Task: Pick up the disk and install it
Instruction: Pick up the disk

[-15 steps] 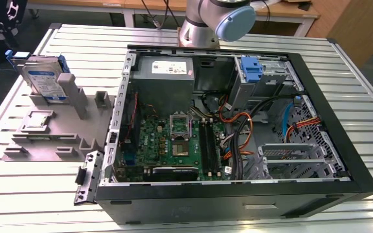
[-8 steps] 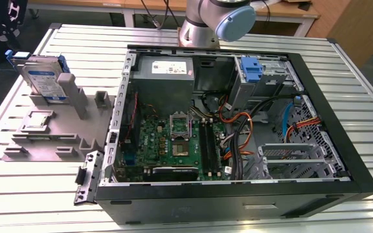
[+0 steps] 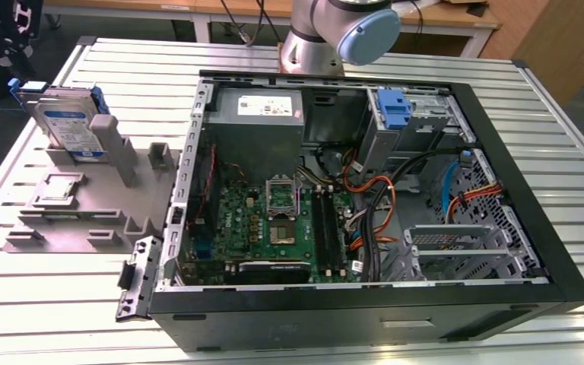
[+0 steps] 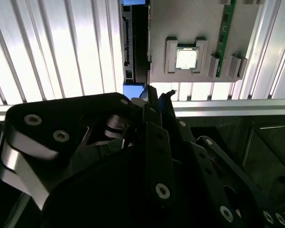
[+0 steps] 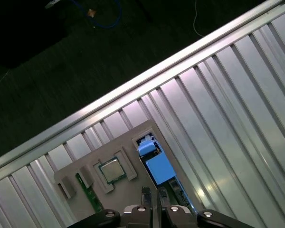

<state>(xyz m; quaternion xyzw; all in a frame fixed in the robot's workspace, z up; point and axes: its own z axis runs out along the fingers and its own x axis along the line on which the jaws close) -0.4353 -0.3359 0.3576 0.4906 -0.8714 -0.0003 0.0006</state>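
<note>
A: How is the gripper?
B: Fingers drawn together, holding nothing, close to the disk.
A: Where's the disk?
B: It's upright in the grey holder on the desk, at the exterior view's left, outside the computer case.

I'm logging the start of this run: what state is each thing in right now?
disk: upright in the grey holder, not gripped.
gripper: shut, holding nothing.
computer case: lying on its side, side open.
processor chip: flat in its recess on the holder.
memory stick: on edge in a holder slot.
</note>
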